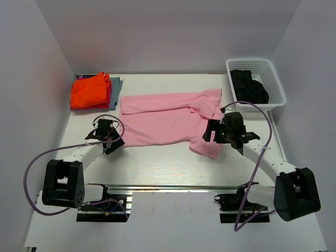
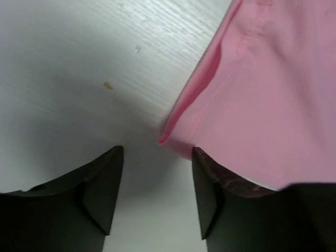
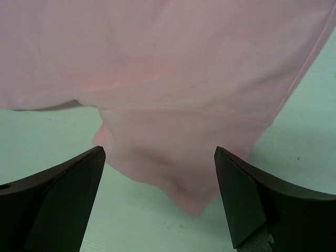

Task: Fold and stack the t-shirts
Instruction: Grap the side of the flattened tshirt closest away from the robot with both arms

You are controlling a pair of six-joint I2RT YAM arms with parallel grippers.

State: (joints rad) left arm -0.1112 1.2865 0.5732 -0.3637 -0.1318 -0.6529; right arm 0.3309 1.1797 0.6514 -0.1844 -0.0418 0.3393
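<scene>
The pink t-shirt (image 1: 168,118) lies spread on the table. On the left gripper (image 2: 157,173) the fingers are spread, with the hem corner just ahead of the gap. On the right gripper (image 3: 160,178) the fingers are spread wide, with the sleeve between and beyond them. Centre each gap on its cloth edge, lower until the tips meet the table, then close. Both arms reach forward with wrists pitched down.

A white mesh basket (image 1: 274,84) stands at the far right corner of the pale wood-grain table (image 1: 168,164).
</scene>
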